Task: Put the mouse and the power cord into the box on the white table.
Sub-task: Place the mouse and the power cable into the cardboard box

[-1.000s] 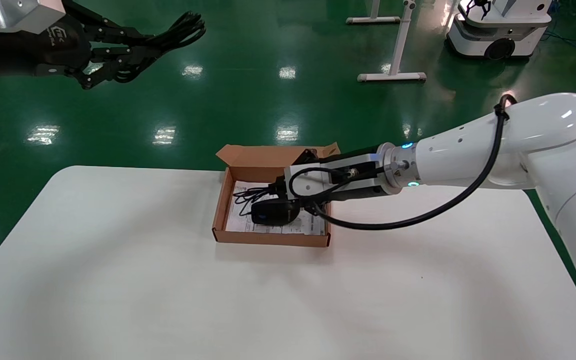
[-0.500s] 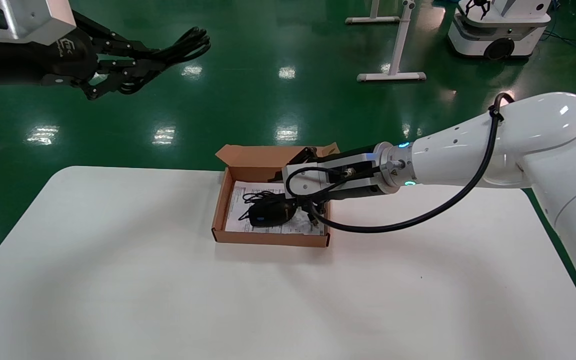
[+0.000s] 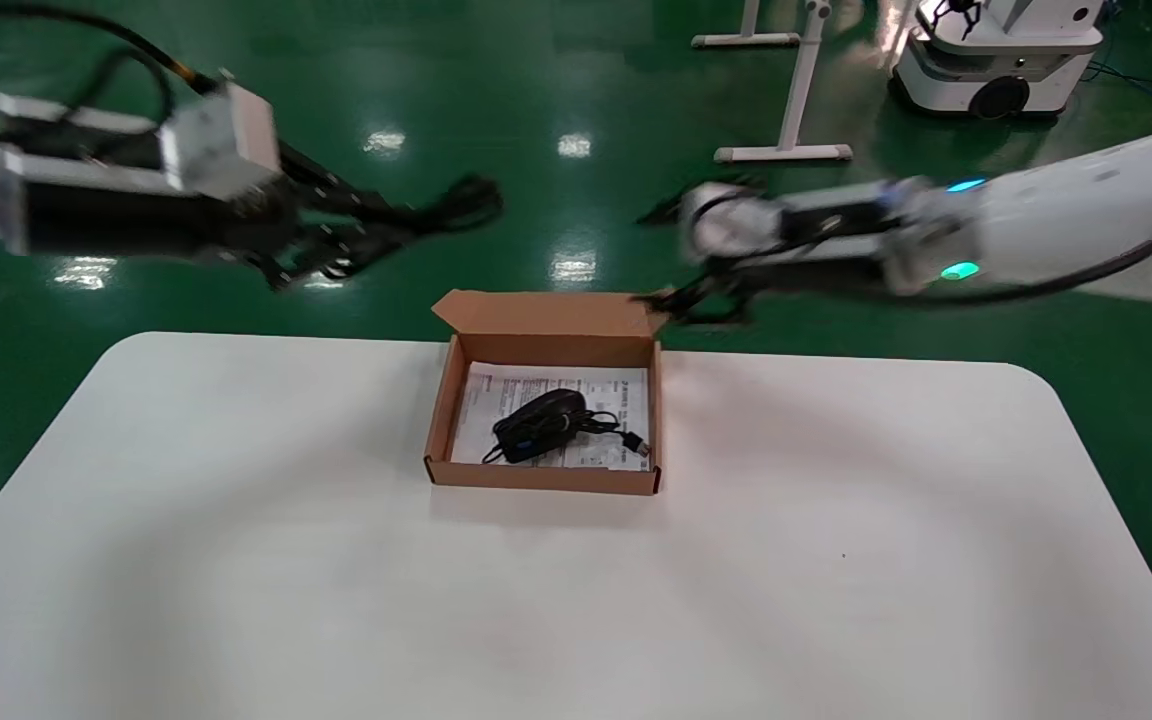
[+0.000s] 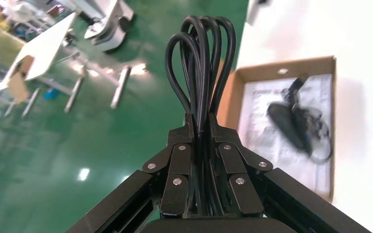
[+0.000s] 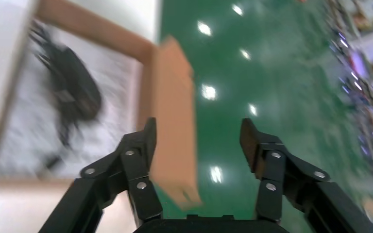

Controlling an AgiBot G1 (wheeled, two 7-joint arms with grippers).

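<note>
Tabletop: you see the white tabletop point(image 3: 236, 560) nearest you, broad and plain with rounded corners, carrying the box toward its far edge.

Box: the brown cardboard box point(image 3: 541, 478) sits on the tabletop with its lid flap upright at the far side; a white printed sheet point(image 3: 496, 395) lines its bottom.

Mouse: the mouse point(image 3: 536, 424) lies inside the box on the printed sheet, its thin cable bundled beside it with the USB plug toward your right wall of the box. In the left wrist view the mouse point(image 4: 287, 126) shows in the same place, free of both claws.

Right claw: your right claw point(image 3: 681, 300) hangs in the air beyond the box's far right corner, close to the lid flap. In the right wrist view the right claw point(image 5: 197, 141) has its fingers spread well apart with nothing between them.

Left claw: your left claw point(image 3: 336, 240) is raised over the green floor point(image 3: 576, 80), beyond the tabletop's far edge and to the left of the box. In the left wrist view the left claw point(image 4: 201, 145) is clamped on the power cord.

Power cord: the power cord point(image 4: 201, 63) sticks out past the fingertips in long black loops, held in the air, well apart from the box.

Background: a white wheeled robot base point(image 3: 996, 50) stands far off on the floor.
</note>
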